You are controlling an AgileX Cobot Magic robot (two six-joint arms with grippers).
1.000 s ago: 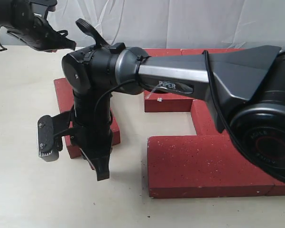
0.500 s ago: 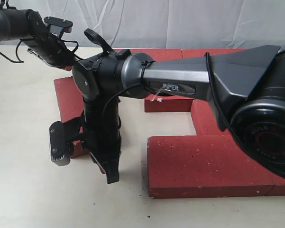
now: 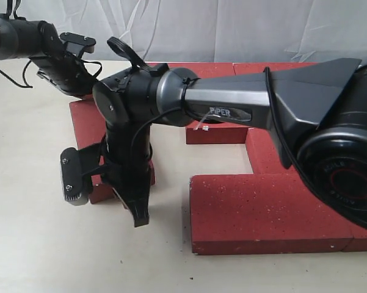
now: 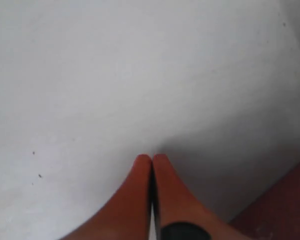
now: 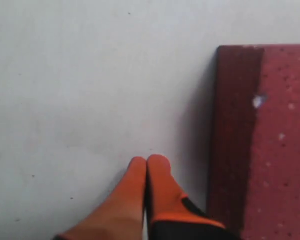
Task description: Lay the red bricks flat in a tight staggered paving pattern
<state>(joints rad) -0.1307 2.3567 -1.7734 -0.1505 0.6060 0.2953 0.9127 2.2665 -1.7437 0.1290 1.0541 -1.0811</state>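
Note:
Several red bricks lie flat on the pale table. A left brick [image 3: 85, 119] is mostly hidden behind my right arm. Larger joined bricks [image 3: 262, 207] fill the front right, and more bricks [image 3: 217, 133] sit behind them. My right gripper [image 3: 140, 221] points down at the table between the left brick and the front right bricks, shut and empty. In the right wrist view its tips [image 5: 146, 161] rest on bare table beside a brick's edge [image 5: 274, 140]. My left gripper [image 4: 151, 158] is shut on nothing over bare table, with a brick corner [image 4: 287, 210] close by.
The left arm [image 3: 52, 55] reaches in from the back left, over the far end of the left brick. The right arm's big body [image 3: 330, 140] blocks much of the right side. A white curtain [image 3: 232, 27] closes off the back. Bare table [image 3: 43, 244] lies front left.
The left arm has come in from the upper left, right and down toward the left brick. The right wrist shifted right, then slightly back and up. Both grippers stayed shut.

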